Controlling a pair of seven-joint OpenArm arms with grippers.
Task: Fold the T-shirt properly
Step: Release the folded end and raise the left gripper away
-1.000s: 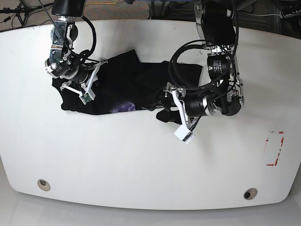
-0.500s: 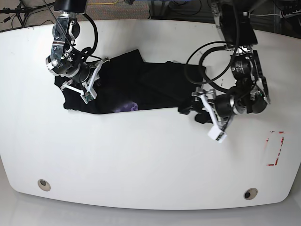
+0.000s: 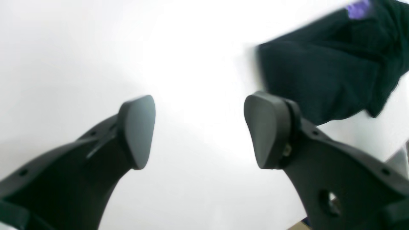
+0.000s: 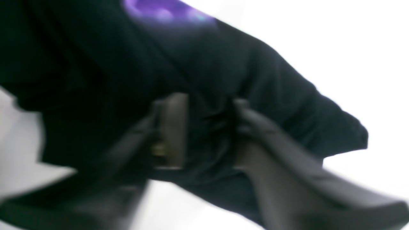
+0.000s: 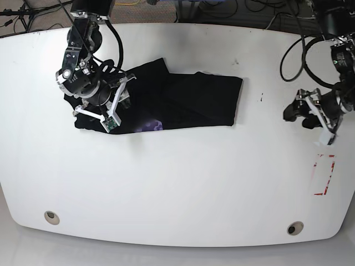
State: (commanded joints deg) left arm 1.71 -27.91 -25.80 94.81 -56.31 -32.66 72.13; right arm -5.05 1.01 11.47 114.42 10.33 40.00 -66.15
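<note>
Black pads of the left claw (image 3: 199, 131) stand wide apart over bare white worktop (image 3: 80, 48), holding nothing. Right claw (image 4: 204, 134) hovers open over T-shirt (image 4: 255, 80) cloth. Base view: T-shirt (image 5: 188, 100) lies far left; left claw (image 5: 299, 113) well right.

Left hand (image 3: 199, 131) spread wide (holding nothing), right hand (image 4: 204, 134) open above cloth

The black T-shirt (image 5: 183, 102) lay bunched in a long rumpled band on the white surface (image 5: 177, 188), purple print showing.
</note>
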